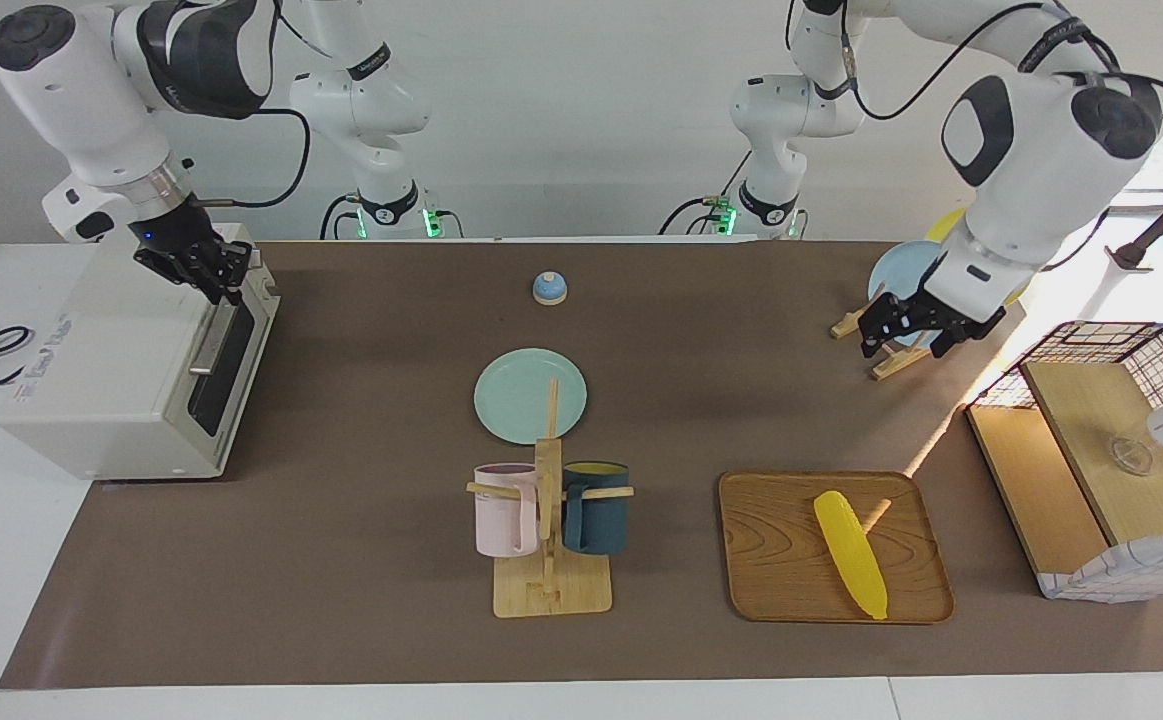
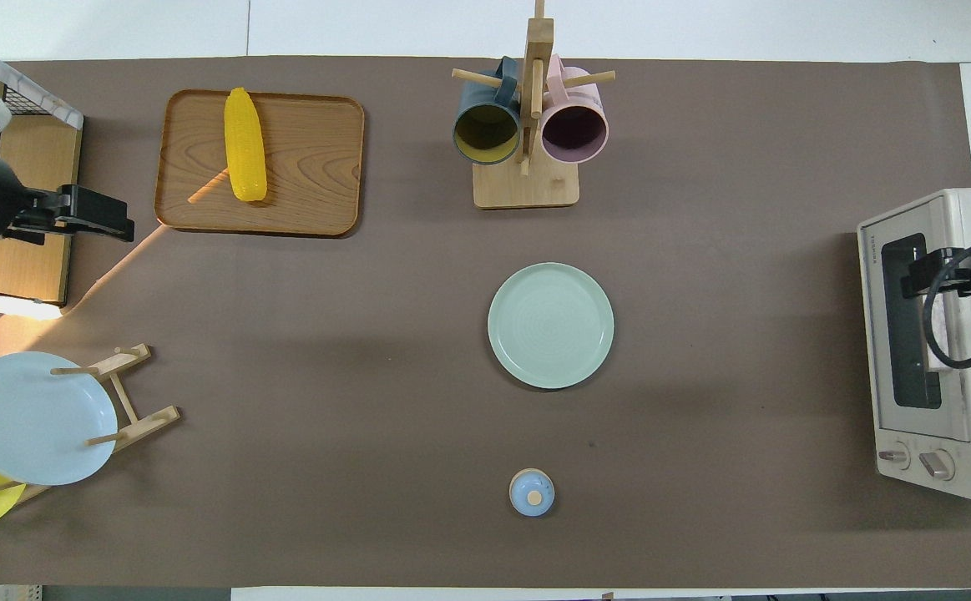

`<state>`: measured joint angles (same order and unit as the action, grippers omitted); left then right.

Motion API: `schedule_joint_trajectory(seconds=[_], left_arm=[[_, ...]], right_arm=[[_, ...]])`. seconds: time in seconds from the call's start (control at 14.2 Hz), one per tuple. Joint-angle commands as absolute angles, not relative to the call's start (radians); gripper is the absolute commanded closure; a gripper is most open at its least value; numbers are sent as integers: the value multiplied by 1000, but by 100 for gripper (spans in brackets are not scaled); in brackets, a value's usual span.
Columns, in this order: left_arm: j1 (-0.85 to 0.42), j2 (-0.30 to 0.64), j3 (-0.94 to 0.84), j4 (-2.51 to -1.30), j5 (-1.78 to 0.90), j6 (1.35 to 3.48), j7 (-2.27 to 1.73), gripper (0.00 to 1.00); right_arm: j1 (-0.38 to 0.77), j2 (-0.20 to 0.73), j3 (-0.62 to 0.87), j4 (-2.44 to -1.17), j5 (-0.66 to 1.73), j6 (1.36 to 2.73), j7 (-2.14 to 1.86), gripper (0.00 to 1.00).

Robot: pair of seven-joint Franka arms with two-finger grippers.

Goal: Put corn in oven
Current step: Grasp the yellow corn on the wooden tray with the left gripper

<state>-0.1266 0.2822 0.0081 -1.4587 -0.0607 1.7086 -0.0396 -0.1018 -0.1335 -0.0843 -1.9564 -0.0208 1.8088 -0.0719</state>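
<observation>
At the oven [image 1: 136,350] door's top edge the right gripper [image 1: 211,275] closes, apparently to pull the shut door down, while the left gripper [image 1: 916,330] hangs open and empty over the table near the plate rack [image 1: 886,345], the corn [image 1: 851,553] untouched on the tray [image 1: 781,560].

Bright, even room light, a sharp sunlit patch near the wire basket [image 1: 1111,400], soft shadows, crisp focus.

Yellow corn [image 1: 850,553] flat on tray; oven [image 1: 131,360] shut
</observation>
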Motion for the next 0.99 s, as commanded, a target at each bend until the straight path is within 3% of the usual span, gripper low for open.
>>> schedule_joint_trajectory(seconds=[0.0,0.21,0.71,0.78,0.85,0.92], left_arm=[[-137,518,9,-1272,-43,1773,-41,0],[-150,713,9,-1163,-46,1903,-40,0],[-146,815,11,-1178,-38,2089,-23,0],[-147,813,11,-1177,-38,2068,-8,18],[-147,813,11,-1172,-38,2047,-6,46],[-153,807,11,-1172,-38,2033,-6,84]], right_arm=[[-130,-193,-78,-2080,-41,1899,-36,100],[-132,-172,-78,-2082,-44,1911,5,100],[-161,-152,-77,-2097,-86,1948,-1,100],[-161,-152,-77,-2097,-86,1947,-3,100],[-164,-149,-77,-2100,-86,1948,-8,100],[-176,-146,-77,-2109,-86,1950,-20,100]])
